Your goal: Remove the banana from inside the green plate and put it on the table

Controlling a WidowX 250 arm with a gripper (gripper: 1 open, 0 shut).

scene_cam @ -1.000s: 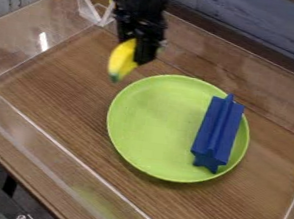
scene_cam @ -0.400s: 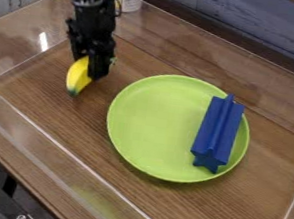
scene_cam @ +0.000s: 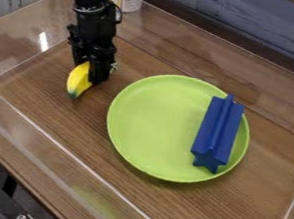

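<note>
Since 1 second ago, gripper [scene_cam: 90, 71] descends leftward, fingers pinching banana [scene_cam: 78, 80] low over table [scene_cam: 54, 120], left of green plate [scene_cam: 155, 123]. 1 blue block [scene_cam: 217, 131] lies in plate.

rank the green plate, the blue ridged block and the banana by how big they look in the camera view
1. green plate, clearly largest
2. blue ridged block, lying in the plate
3. banana, smallest, though the gripper hides part of it
</note>
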